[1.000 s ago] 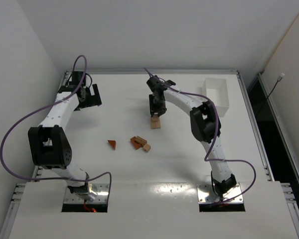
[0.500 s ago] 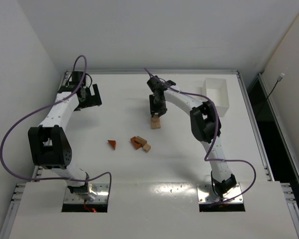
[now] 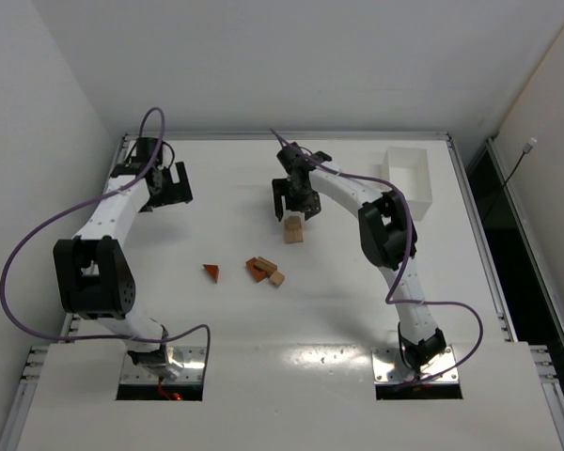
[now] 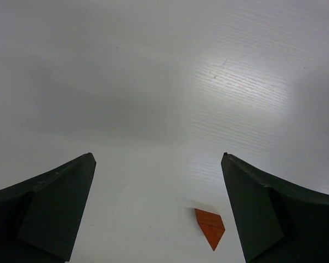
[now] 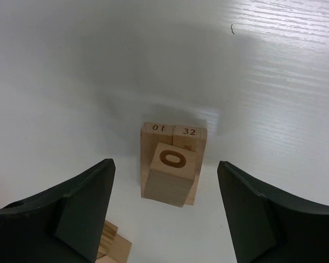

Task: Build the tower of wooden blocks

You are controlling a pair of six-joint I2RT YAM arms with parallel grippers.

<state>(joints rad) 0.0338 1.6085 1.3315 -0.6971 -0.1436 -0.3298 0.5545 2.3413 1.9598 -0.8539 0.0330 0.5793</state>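
right gripper (image 3: 293, 206) has opened; one cube (image 5: 170, 176) sits atop two bars (image 5: 189, 133).

White table (image 3: 216, 315) carries scattered wooden blocks (image 3: 293, 232) and tray (image 3: 409, 175).

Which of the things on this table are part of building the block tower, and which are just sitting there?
Part of the job:
- stacked pale blocks
- loose reddish-brown and tan blocks
- orange wedge

Just lying about:
- white tray, at the far right of the table
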